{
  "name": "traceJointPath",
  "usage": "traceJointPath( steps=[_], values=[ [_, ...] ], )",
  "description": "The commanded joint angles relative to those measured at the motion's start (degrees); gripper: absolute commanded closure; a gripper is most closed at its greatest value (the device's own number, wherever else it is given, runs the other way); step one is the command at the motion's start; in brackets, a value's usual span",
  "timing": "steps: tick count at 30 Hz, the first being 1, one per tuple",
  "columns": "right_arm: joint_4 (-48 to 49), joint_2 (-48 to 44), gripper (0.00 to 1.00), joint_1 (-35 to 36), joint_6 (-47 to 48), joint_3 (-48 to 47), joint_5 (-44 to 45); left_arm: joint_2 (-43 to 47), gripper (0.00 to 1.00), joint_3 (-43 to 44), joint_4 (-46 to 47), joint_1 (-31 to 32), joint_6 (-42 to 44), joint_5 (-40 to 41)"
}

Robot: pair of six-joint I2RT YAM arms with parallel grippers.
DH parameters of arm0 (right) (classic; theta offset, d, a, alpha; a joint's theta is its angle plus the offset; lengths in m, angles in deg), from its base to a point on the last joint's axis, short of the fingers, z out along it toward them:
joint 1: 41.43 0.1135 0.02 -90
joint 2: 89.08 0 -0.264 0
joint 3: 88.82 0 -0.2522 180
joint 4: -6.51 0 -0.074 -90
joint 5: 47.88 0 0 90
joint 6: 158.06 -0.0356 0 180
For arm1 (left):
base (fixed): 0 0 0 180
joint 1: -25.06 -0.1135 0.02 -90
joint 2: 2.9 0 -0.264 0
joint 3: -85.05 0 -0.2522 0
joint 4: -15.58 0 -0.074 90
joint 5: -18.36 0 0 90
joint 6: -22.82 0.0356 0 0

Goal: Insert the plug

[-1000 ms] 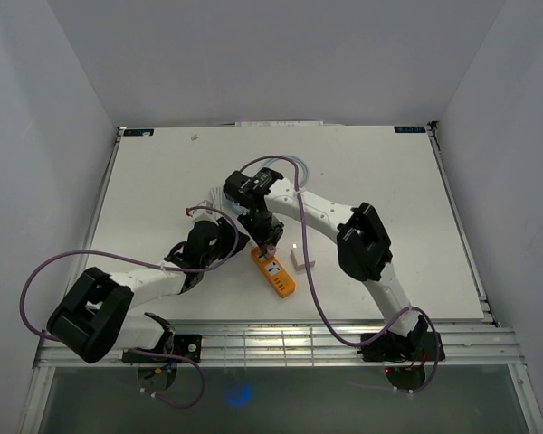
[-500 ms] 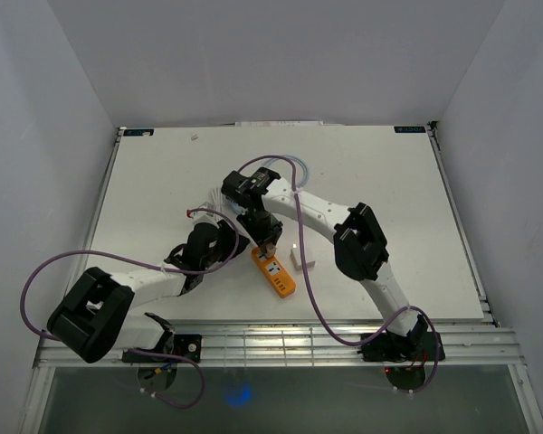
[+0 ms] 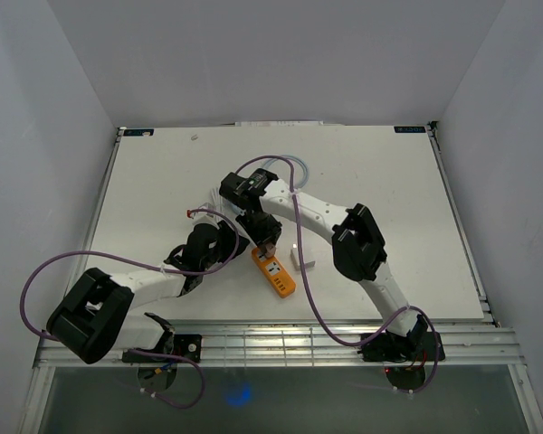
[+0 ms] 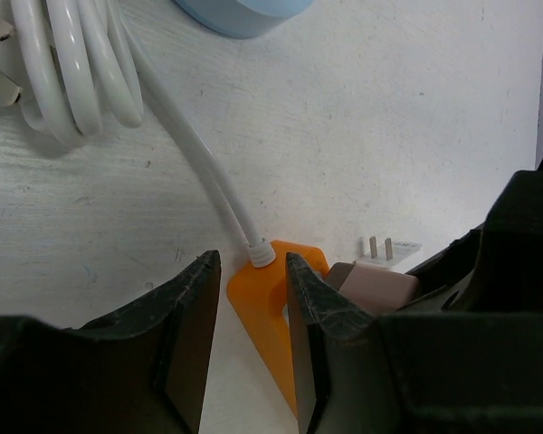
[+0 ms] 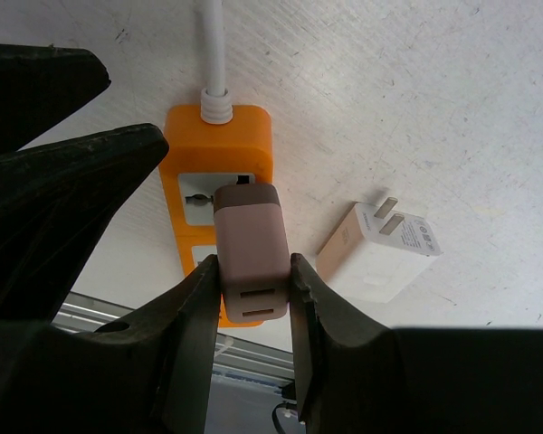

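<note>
The orange power strip [image 3: 281,278] lies near the table's front middle, its white cable [image 4: 204,176] running off the far end. My right gripper [image 5: 253,264] is shut on a pinkish-brown plug [image 5: 249,226], held nearly upright with its lower end at the strip's first socket [image 5: 199,188] by the cable end. In the left wrist view my left gripper [image 4: 253,264] stands open astride that cable end of the strip [image 4: 270,294]. A white gap shows beside one finger [image 4: 188,334]; the other finger [image 4: 321,325] overlaps the strip's edge.
A white two-prong charger [image 5: 380,253] lies flat on the table just right of the strip. Behind the strip are coiled white cable [image 4: 68,72] and a pale blue object [image 4: 244,14]. The table's front edge with metal rails [image 3: 271,339] is close below the strip.
The right arm's wrist has shifted slightly left while the plug stays at the strip's cable end. The left arm has barely moved.
</note>
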Motion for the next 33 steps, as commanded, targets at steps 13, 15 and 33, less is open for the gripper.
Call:
traceJointPath(
  steps=[13, 15, 33],
  values=[
    [-1.3, 11.3, 0.92, 0.2, -3.3, 8.9, 13.7, 1.6, 0.55, 0.1, 1.0, 0.2, 1.4, -0.2],
    [-0.3, 11.1, 0.92, 0.9, -4.0, 10.5, 14.1, 1.6, 0.55, 0.1, 1.0, 0.2, 1.4, -0.2],
    [-0.5, 7.4, 0.92, 4.7, -7.9, 9.9, 15.0, 7.4, 0.53, -1.7, -3.6, -0.7, 1.5, 0.4]
  ],
)
